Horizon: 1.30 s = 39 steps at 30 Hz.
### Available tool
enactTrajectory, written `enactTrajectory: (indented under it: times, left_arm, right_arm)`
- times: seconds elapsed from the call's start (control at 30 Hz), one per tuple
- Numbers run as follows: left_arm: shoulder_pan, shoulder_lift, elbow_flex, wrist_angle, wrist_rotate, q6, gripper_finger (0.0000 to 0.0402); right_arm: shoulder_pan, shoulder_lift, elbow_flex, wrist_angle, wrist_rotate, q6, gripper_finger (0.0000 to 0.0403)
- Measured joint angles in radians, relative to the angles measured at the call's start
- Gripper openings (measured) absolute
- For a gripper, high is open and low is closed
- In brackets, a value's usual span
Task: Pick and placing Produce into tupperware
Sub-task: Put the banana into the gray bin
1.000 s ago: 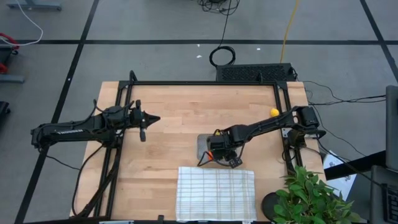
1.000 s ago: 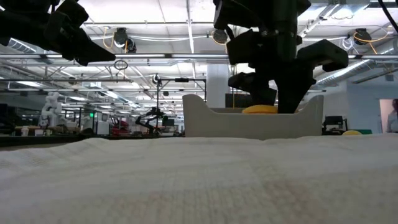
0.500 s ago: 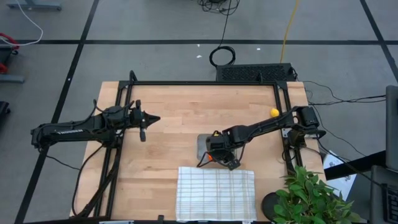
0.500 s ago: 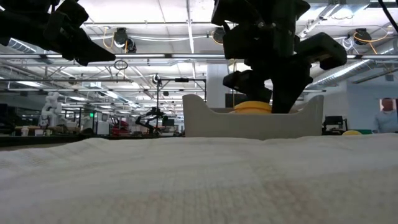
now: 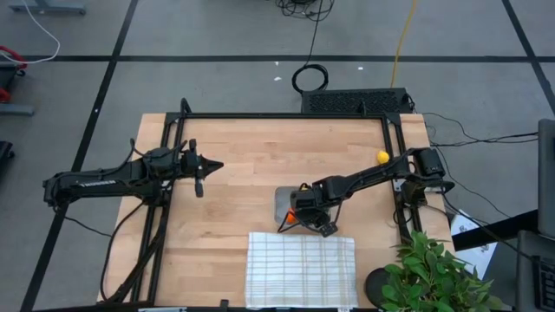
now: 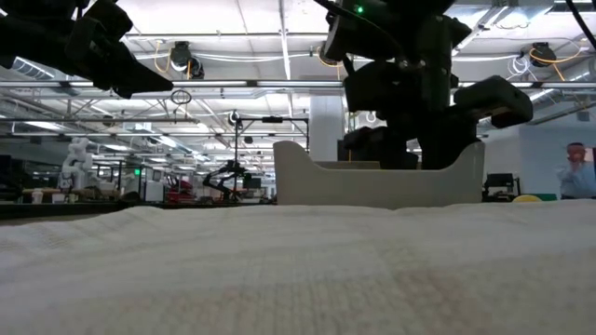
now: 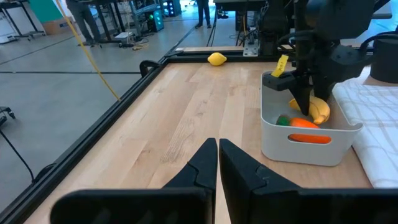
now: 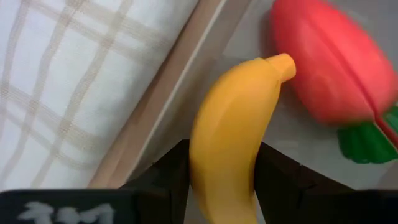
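The right claw [image 8: 221,180] pinches the banana [image 8: 233,137] mid-body inside the tub [image 7: 309,146], beside the carrot [image 8: 329,62]. It looks light, rigid and slick. The left claw [image 7: 217,163], pressed together, waits.

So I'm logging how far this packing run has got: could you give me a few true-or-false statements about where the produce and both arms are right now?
1. The banana sits between the right gripper's fingers, inside the tupperware. True.
2. The carrot lies on the white cloth. False: it lies in the tupperware beside the banana.
3. The small round yellow fruit is already packed. False: it sits on the bare table, near the far right edge.
4. The left gripper is shut and empty, away from the tupperware. True.
5. The cloth lies beside the tupperware. True.
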Motion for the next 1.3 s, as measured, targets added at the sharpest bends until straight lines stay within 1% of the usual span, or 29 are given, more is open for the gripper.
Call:
enactTrajectory:
  times: [0.33,0.43,0.87,1.03,1.3]
  left_arm:
    - [0.000,0.000,0.000,0.000,0.000,0.000,0.0021]
    - [0.000,0.000,0.000,0.000,0.000,0.000,0.0021]
    - [0.000,0.000,0.000,0.000,0.000,0.000,0.0021]
    - [0.000,0.000,0.000,0.000,0.000,0.000,0.0021]
    - [0.000,0.000,0.000,0.000,0.000,0.000,0.0021]
  right_arm:
    - [-0.006,0.000,-0.001,0.001,-0.002,0.027,0.0140]
    - [-0.014,0.000,-0.001,0.003,-0.028,0.037,0.0140]
    - [-0.021,0.000,-0.001,0.018,-0.023,0.073,0.0141]
    - [-0.021,0.000,-0.001,0.030,0.008,0.130,0.0141]
    - [-0.019,-0.004,-0.048,0.073,0.028,0.099,0.0141]
